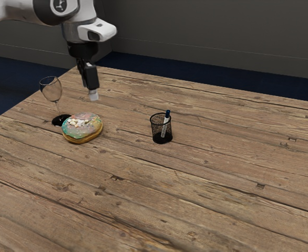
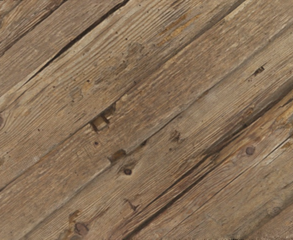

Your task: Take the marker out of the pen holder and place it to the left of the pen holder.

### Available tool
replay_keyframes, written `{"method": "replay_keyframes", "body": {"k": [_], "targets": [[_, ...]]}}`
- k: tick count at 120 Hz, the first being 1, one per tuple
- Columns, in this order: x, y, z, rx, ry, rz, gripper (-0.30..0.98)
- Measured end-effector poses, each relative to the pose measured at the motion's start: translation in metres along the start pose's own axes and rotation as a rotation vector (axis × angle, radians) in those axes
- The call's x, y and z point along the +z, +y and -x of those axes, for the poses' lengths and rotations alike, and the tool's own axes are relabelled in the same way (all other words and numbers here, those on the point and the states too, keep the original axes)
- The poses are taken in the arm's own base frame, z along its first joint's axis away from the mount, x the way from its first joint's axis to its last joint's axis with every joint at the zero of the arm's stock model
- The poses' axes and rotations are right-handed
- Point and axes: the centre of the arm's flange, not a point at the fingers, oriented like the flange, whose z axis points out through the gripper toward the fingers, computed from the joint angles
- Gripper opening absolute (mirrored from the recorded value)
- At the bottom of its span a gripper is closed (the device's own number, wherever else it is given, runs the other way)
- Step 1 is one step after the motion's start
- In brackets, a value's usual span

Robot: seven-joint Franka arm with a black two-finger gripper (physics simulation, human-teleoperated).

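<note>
My gripper [image 1: 93, 96] hangs above the table's far left part in the exterior view, pointing down, well up and to the left of the pen holder; how its fingers stand cannot be made out. The black mesh pen holder [image 1: 155, 129] stands upright on the table. Inside it leans a white marker [image 1: 165, 126] with a dark blue cap, its top end rising above the rim.
A frosted donut [image 1: 82, 128] lies to the exterior view's left of the pen holder, and a wine glass [image 1: 52, 91] stands just behind it on a dark base. Bare planks of the wooden table [image 2: 151, 120] lie under my hand in the wrist view.
</note>
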Motion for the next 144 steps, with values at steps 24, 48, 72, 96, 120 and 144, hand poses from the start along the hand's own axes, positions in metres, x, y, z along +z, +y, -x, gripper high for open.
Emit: {"method": "replay_keyframes", "body": {"k": [24, 48, 72, 96, 120, 144], "targets": [[-0.005, -0.015, 0.011, 0.066, 0.021, 0.013, 0.69], [0.040, 0.183, -0.141, 0.887, -0.076, -0.147, 0.69], [0.174, 0.182, -0.207, 1.243, -0.093, -0.074, 0.68], [0.167, 0.078, -0.241, 1.124, 0.030, -0.196, 0.69], [0.183, 0.008, -0.255, 1.051, 0.000, -0.306, 0.69], [0.211, -0.006, -0.278, 1.092, -0.091, -0.408, 0.68]]}}
